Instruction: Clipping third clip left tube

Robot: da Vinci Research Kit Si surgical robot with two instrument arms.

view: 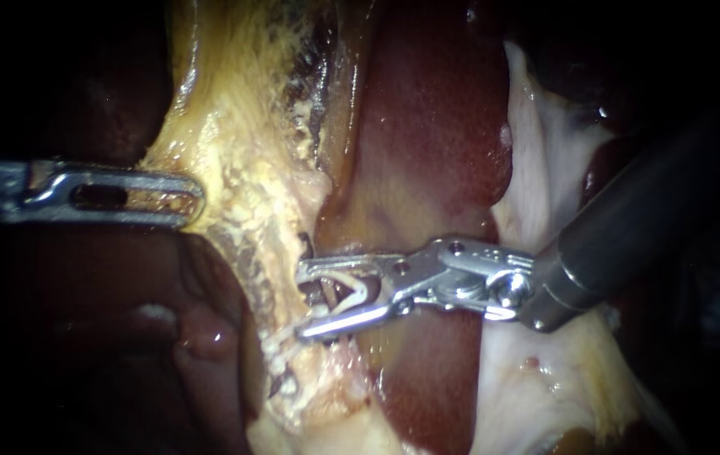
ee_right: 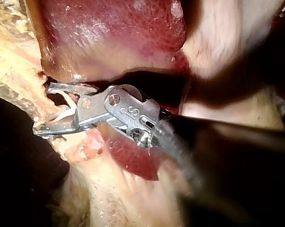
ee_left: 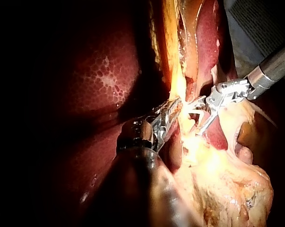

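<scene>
The right instrument [view: 305,301] has its jaws standing well apart. Seated between them is a pale V-shaped clip [view: 350,293], one leg lying along each jaw and its mouth open toward 9 o'clock. From where I stand, the jaw tips just reach the tube [view: 263,282], a pale yellow, fat-crusted strand running roughly from 12 o'clock down to 6 o'clock in the endoscope view. The instrument comes in from about 3 o'clock, so its long axis crosses the tube's long axis at close to a right angle, which is how a clip ought to sit.

I cannot tell whether the strand lies fully inside the clip's mouth. In the right wrist view the tips look to be right at its edge, with one jaw to each side. My guess is that a small advance toward 9 o'clock is wanted before closing, so the whole width is caught.

Out at 10 o'clock from there, the left instrument [view: 185,196] enters from 9 o'clock. Its slotted jaws are pressed together on the edge of the yellow tissue [view: 233,126] beside the tube, seemingly holding it stretched. It is well apart from the clip, so the right instrument is plainly the nearer one. Dark red liver [view: 436,143] lies behind the right jaws, toward 1 o'clock.
</scene>
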